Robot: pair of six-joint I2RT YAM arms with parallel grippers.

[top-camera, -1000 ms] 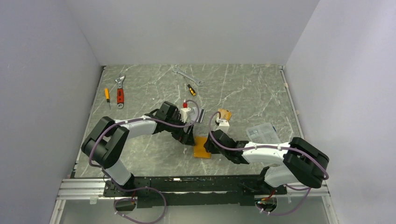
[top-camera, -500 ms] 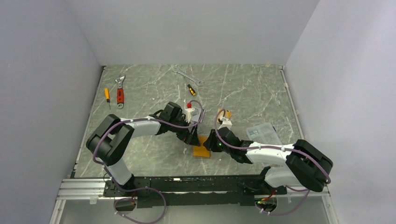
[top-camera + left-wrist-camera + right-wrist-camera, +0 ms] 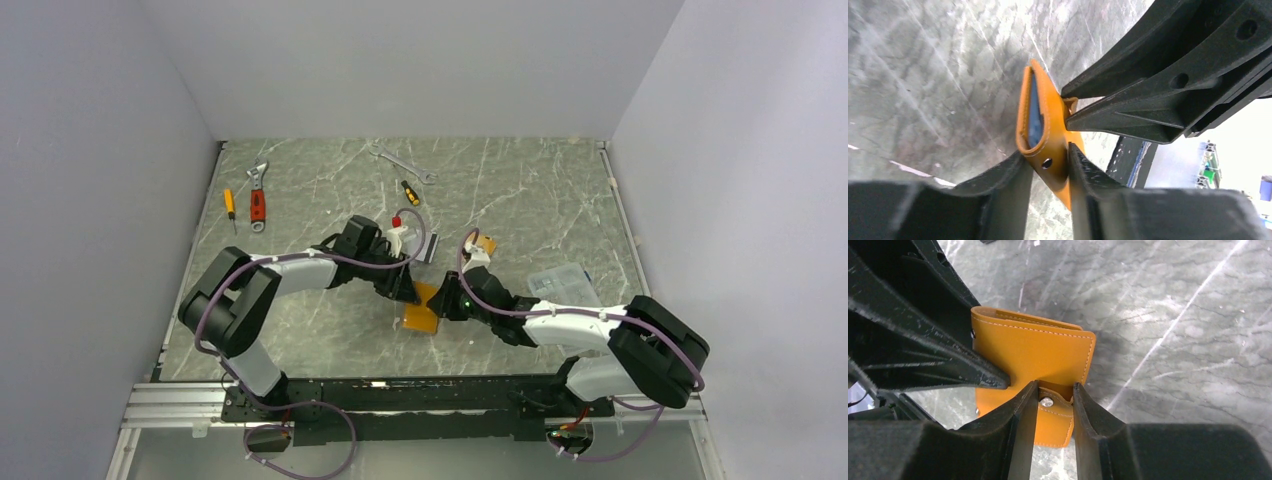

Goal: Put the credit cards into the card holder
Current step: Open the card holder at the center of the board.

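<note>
Working at getting the card holder (image 3: 420,312) open, by the look of it; gripping it from both sides at lower centre of the overhead view, apparently tipped up off the surface (image 3: 320,190); left claw (image 3: 1048,160) clamped on the edge carrying the snap stud (image 3: 1047,163), right claw (image 3: 1054,387) pinched onto the snap tab (image 3: 1055,421); showing only a sliver of blue pocket (image 3: 1035,112), barely parted. Next, probably: pulling tab and cover apart without losing either grip, then laying the card holder flat. Leaving the credit cards (image 3: 484,244) loose just above, none visibly inside. Against a second ago: left claw then spread wide over a flat-lying card holder, now closed on it; card holder nudged left and tilted.
</note>
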